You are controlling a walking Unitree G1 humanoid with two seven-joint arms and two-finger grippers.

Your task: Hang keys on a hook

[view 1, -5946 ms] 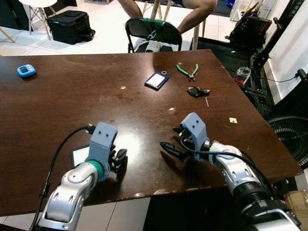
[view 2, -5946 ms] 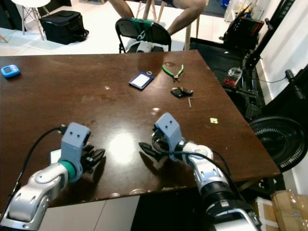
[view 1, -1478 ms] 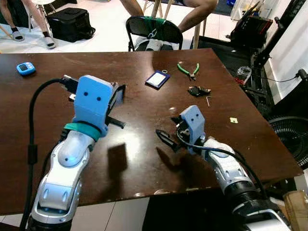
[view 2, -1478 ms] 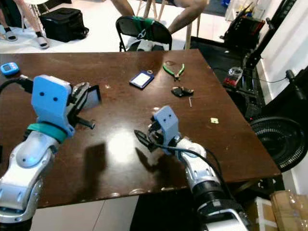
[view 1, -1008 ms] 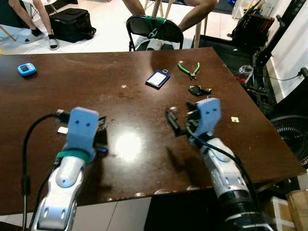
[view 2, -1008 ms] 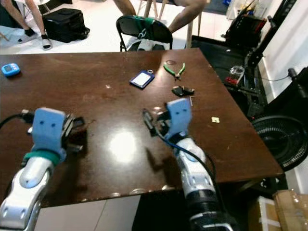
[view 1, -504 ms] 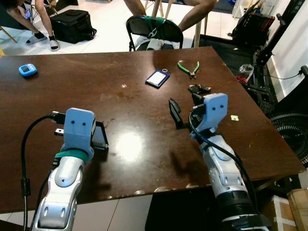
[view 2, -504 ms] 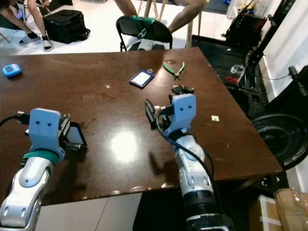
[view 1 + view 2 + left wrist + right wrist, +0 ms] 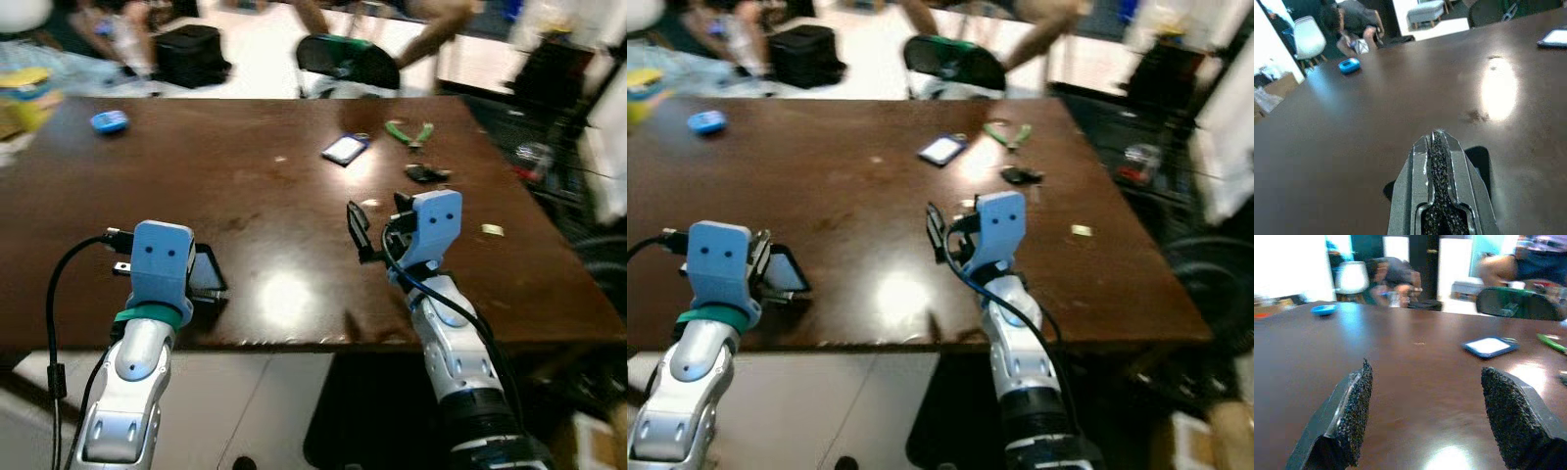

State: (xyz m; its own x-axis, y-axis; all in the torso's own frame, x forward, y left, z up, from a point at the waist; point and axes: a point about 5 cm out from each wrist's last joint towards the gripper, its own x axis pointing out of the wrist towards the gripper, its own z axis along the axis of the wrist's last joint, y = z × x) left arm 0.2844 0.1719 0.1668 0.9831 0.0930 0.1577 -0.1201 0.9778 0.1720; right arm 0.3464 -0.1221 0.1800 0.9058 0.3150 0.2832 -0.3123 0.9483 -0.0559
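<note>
The left gripper (image 9: 1437, 191), fingers closed on a dark phone, hovers at the table's (image 9: 245, 196) near edge. The right gripper (image 9: 1427, 413), spread wide and empty, hovers closer to the dark keys (image 9: 427, 174), which lie at its one o'clock, well apart, their long axis uncertain; the right arm looks nearer.

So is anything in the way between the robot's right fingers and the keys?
Nothing visible does. Just dark table lies between the open right fingers and the keys farther along it.
</note>
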